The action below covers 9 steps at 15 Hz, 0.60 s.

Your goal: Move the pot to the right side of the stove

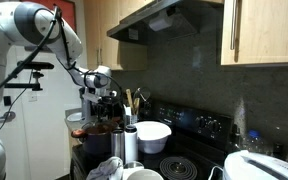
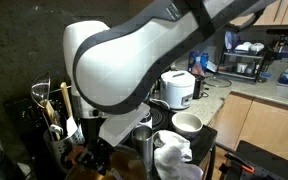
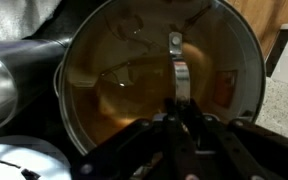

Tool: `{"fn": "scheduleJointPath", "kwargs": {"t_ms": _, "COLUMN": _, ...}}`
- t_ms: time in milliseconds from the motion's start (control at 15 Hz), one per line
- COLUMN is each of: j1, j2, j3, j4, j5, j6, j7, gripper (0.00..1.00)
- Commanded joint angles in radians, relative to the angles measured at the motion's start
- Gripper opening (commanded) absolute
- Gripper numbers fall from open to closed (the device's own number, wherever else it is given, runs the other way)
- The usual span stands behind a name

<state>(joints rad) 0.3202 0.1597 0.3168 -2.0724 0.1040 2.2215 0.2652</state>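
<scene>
The pot point(image 3: 124, 80) fills the wrist view from above, grey metal rim, reddish-brown inside. In an exterior view it point(image 1: 96, 137) stands on the left end of the black stove point(image 1: 199, 123). My gripper point(image 3: 179, 128) is over the pot with its fingers closed on the shiny metal handle of the pot's glass lid. In an exterior view the gripper point(image 1: 102, 110) reaches straight down onto the pot. In the other exterior view the bottom edge cuts off part of the pot and gripper.
A slim steel canister point(image 1: 130, 145) and a white bowl point(image 1: 152, 133) stand close to the pot's right. A crumpled cloth point(image 1: 109, 168) lies in front. A white rounded appliance point(image 1: 264, 165) sits at the far right. Utensils point(image 1: 132, 100) stand behind.
</scene>
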Motion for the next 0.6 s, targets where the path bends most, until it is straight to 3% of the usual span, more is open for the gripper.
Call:
{"fn": "scheduleJointPath", "kwargs": {"t_ms": 0, "j1": 0.009, "j2": -0.077, "j3": -0.005, "j4": 0.049, "j5": 0.009, "j6": -0.102, "j7": 0.033, "gripper": 0.06}}
{"fn": "scheduleJointPath", "kwargs": {"t_ms": 533, "j1": 0.004, "j2": -0.124, "j3": -0.006, "j4": 0.185, "j5": 0.006, "j6": -0.28, "j7": 0.071, "gripper": 0.06}}
